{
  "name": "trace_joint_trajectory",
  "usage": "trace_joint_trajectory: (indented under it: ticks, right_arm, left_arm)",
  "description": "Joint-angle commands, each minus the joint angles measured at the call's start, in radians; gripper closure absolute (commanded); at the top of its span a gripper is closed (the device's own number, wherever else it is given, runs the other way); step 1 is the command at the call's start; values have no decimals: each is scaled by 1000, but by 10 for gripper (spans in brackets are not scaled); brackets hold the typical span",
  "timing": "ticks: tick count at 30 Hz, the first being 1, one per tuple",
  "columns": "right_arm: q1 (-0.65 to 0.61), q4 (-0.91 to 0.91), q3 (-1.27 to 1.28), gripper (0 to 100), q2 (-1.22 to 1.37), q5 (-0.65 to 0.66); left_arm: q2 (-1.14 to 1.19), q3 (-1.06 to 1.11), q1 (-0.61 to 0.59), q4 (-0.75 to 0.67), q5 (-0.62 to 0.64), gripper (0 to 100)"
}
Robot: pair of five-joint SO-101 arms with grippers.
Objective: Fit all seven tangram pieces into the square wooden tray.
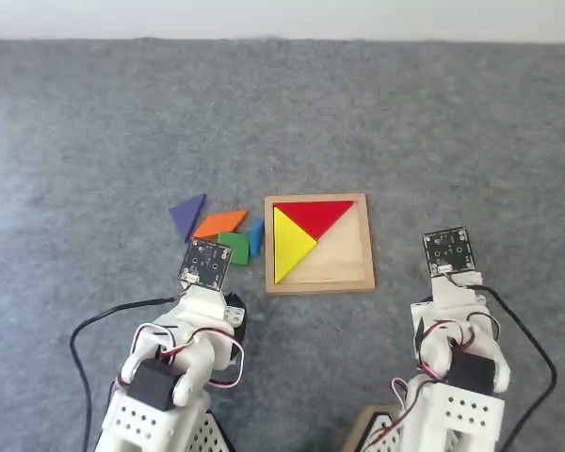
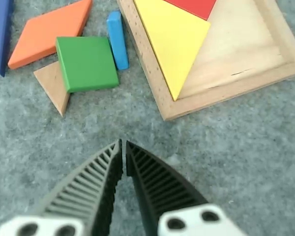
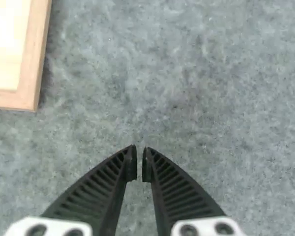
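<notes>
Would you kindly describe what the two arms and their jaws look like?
Both the left arm and right arm are white plastic with black motors, looped red, white and black wires, and a black cable trailing off each. Each wrist carries a small square black circuit board. The jaws are black, ribbed and taper to a point, on white mounts with round holes.

We see a robotics test bench, most likely in a lab or a hobby room. The table is covered with grey felt (image 1: 94, 122) up to a plain pale wall (image 1: 282, 17). The left arm (image 1: 184, 367) and the right arm (image 1: 457, 377) are small white machines with bare circuit boards (image 1: 205, 263) and loose cables (image 1: 75, 341).
</notes>
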Motion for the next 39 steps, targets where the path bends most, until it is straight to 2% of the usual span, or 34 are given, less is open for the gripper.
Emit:
trace_joint_trajectory:
  ticks: [1,4,7,9,13,16,20,24,26,28,31,33,39]
  right_arm:
    - [10,-19,25,957,-22,68]
    - [8,-24,31,957,-22,77]
    - [7,-24,32,957,-22,80]
    - [-8,-24,34,957,-22,81]
    - [-50,-21,52,957,-22,84]
    - [-51,-22,52,957,-22,84]
    - [-51,-22,54,957,-22,84]
    - [-51,-22,54,957,-22,84]
    - [-51,-22,54,957,-22,84]
    - [-51,-22,55,957,-22,84]
    - [-51,-22,55,957,-22,86]
    - [-51,-22,55,957,-22,86]
    - [-53,-24,64,957,-22,115]
  left_arm:
    - [-20,-12,-20,-58,-143,986]
    - [-20,-42,-183,-149,-384,987]
    - [-17,-145,-416,-195,-385,985]
    - [-15,-208,-516,-199,-399,984]
    - [6,-338,-566,-193,-453,941]
    - [158,-444,-611,-176,-443,899]
    - [542,-610,-612,-164,-371,900]
    - [954,-869,-598,-147,-308,900]
    - [1140,-1001,-566,-92,-261,898]
    - [1321,-1116,-485,-31,-226,896]
    - [1583,-1251,-338,0,-221,893]
    - [1734,-1334,-281,-15,-222,869]
    - [2035,-1563,-256,-23,-259,805]
